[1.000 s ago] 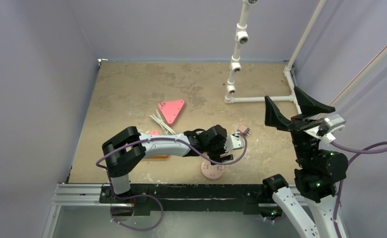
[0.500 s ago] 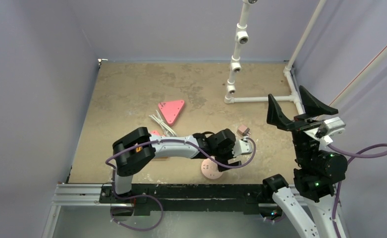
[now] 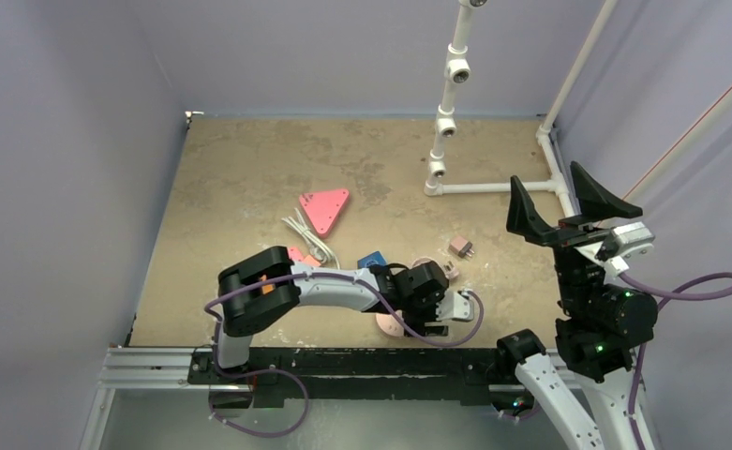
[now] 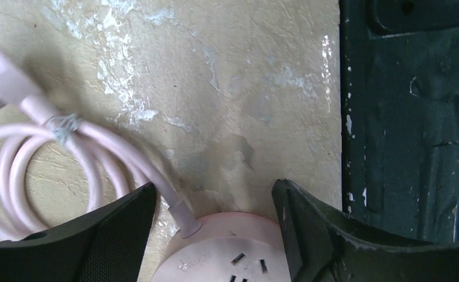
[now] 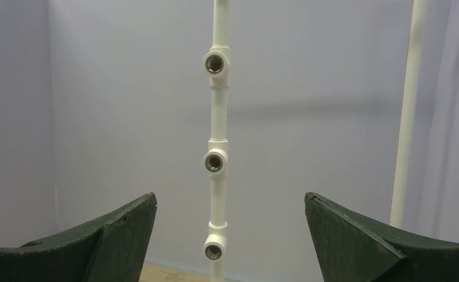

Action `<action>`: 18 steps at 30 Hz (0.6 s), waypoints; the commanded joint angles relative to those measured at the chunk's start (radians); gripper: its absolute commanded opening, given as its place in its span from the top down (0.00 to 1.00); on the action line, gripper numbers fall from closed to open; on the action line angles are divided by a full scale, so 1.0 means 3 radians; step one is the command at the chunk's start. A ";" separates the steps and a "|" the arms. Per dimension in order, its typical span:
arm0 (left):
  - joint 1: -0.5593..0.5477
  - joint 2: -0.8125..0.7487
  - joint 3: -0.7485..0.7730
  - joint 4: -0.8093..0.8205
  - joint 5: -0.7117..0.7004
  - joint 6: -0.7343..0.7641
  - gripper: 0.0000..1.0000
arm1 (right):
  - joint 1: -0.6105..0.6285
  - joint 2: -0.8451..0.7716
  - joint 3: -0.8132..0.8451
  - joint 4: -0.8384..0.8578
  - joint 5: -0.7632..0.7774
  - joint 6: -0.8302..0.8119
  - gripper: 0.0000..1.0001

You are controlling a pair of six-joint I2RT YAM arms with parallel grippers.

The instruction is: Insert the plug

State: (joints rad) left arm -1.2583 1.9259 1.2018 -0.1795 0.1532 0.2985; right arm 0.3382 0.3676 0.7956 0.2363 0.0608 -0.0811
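The plug [image 3: 461, 247], small and pinkish with metal prongs, lies alone on the table, right of centre. A round pink socket [image 3: 387, 325] sits near the front edge; its slots [image 4: 238, 258] face up. My left gripper [image 3: 416, 325] hangs low over it, open, a finger on each side. In the left wrist view the right finger [image 4: 309, 235] is at the socket's rim [image 4: 227, 226], and a thin strip of table shows by the left finger [image 4: 97, 241]. The socket's pink cord [image 4: 15, 170] lies coiled. My right gripper [image 3: 545, 187] is raised at the right, open and empty.
A pink triangle [image 3: 324, 208], a white cable bundle [image 3: 306, 234], a blue piece [image 3: 372, 260] and an orange piece [image 3: 263, 281] lie left of centre. A white pipe stand [image 3: 446, 112] rises at the back. The black base rail [image 4: 403, 117] runs just beside the socket.
My left gripper has pulled back from beside the plug toward the near edge and now straddles the socket. The blue piece has come into view. The right arm has barely moved.
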 commanded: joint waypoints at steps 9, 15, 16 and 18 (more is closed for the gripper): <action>0.0025 -0.0296 -0.0257 -0.0137 -0.0071 0.0894 0.37 | -0.0015 0.0084 0.0033 0.0112 -0.0075 0.0022 0.01; 0.0103 -0.0392 -0.0255 -0.0193 -0.0034 0.1375 0.39 | -0.0013 0.0104 0.0033 0.0123 -0.0109 0.0075 0.01; 0.0121 -0.0387 -0.0244 -0.0213 -0.0030 0.1448 0.39 | -0.0016 0.0107 0.0036 0.0118 -0.0114 0.0087 0.01; 0.0157 -0.0391 -0.0252 -0.0201 -0.0006 0.1581 0.39 | -0.0017 0.0107 0.0026 0.0119 -0.0137 0.0100 0.01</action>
State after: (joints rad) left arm -1.2381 1.8488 1.1236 -0.2188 0.1486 0.6399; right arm 0.3382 0.3840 0.7956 0.2485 0.0425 -0.0673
